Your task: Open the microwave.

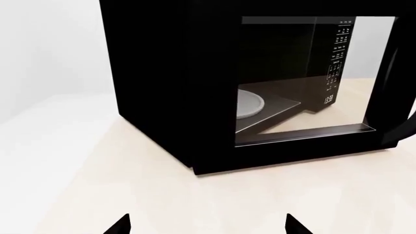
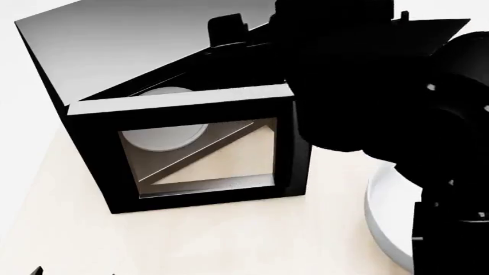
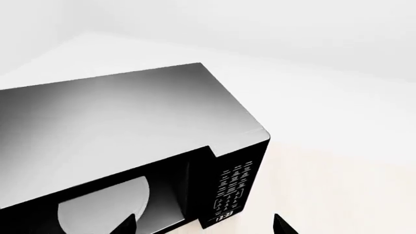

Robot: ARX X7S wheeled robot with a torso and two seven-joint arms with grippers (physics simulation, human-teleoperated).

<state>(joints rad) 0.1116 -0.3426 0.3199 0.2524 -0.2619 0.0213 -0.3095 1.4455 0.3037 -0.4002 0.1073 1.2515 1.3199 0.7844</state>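
Microwave (image 2: pixel 153 69) door (image 2: pixel 198 152) already swung wide (plate (image 1: pixel 249 104) visible inside); both pincers released, gripping nothing; little left.

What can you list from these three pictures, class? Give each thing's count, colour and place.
microwave: one, black, on the table, door swung open
round plate: one, pale, inside the microwave
button panel: one, white marks, microwave front
table: one, pale beige, under the microwave
round object: one, white, beside the microwave, partly hidden
right arm: black, above the microwave
left claw: black, open
right claw: black, open
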